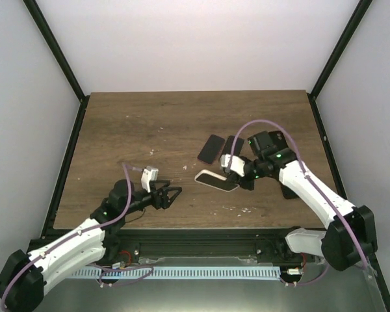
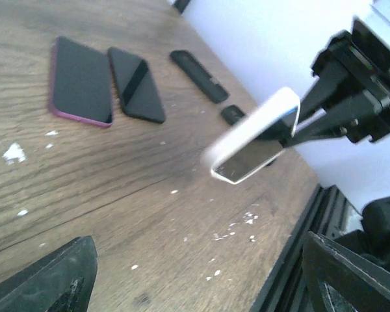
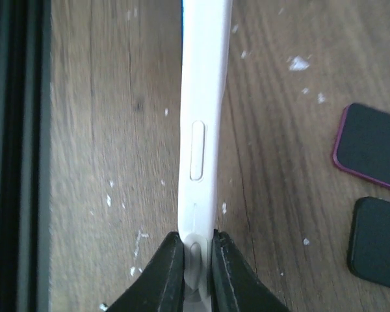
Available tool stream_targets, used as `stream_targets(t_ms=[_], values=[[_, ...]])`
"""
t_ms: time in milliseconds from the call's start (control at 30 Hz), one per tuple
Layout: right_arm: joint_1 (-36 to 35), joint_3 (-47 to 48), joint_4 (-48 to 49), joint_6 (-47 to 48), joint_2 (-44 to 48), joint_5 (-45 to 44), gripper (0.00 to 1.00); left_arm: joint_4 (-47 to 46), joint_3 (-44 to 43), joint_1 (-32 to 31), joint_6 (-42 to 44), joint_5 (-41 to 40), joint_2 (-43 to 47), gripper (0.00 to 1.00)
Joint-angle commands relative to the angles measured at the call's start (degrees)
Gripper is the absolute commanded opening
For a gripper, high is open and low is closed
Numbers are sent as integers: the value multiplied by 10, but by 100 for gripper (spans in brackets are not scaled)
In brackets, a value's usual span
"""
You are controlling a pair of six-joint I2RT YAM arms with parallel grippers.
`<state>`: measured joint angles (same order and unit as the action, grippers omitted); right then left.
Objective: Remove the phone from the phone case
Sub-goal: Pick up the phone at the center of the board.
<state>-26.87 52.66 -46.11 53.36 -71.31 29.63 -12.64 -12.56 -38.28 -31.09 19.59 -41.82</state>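
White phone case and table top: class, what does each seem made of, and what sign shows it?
The white phone case is probably matte plastic or silicone: a smooth, dull surface with a moulded button outline. The table top looks like wood or wood-look laminate, matte: dark brown grain lines, speckled with pale flecks.
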Motion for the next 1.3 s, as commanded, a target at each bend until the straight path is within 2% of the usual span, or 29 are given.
stream_targets(t_ms=[0,200,467,667,900,1067,1267], values=[[49,59,-40,-76,34,188,1,-179,22,-21,-1,7,22,88],[78,89,-42,-156,47,327,1,-265,-1,-27,1,57,-26,92],[81,107,-28,-222,35,415,1,-390,-59,-42,-41,105,-130,88],[81,107,-9,-256,36,430,1,-438,-104,-46,-70,146,-192,71],[81,99,5,-268,34,428,1,-478,-110,-49,-84,140,-216,53],[81,96,8,-273,32,427,1,-481,-119,-48,-81,150,-223,33],[81,93,13,-278,30,428,1,-496,-137,-48,-88,162,-249,23]])
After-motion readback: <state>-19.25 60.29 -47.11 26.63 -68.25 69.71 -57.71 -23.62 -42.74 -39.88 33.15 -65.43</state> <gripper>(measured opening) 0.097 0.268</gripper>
